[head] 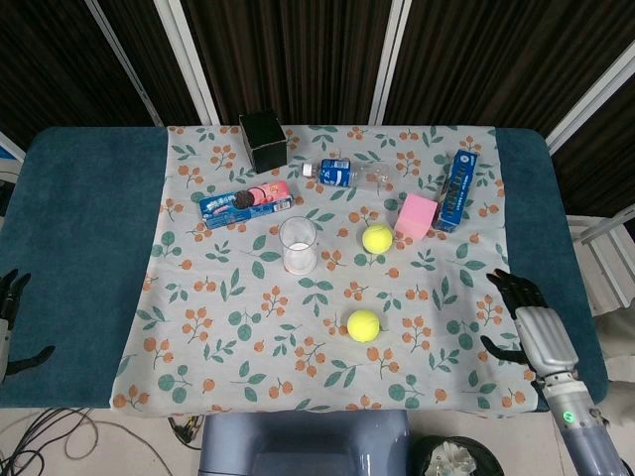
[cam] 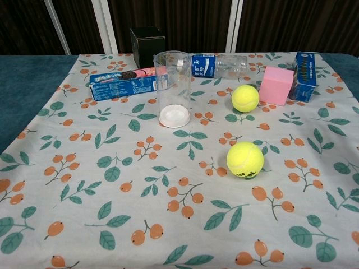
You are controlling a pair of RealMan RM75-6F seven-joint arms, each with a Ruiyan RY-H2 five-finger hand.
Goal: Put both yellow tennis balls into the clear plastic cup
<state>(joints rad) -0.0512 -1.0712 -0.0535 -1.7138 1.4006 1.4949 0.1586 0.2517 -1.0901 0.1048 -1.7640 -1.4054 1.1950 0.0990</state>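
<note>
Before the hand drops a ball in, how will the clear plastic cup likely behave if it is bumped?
The clear plastic cup stands tall, narrow and empty, so it probably tips easily. It looks thin-walled, likely light, and may slide on the floral cloth.

Two tennis balls (head: 377, 238) (head: 363, 324) — outside cup (head: 298, 245)

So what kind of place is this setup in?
Probably a robot lab or test station, not a home: a table with a leaf-print cloth laid out with props, dark slatted wall panels behind, and loose cables on the floor.
</note>
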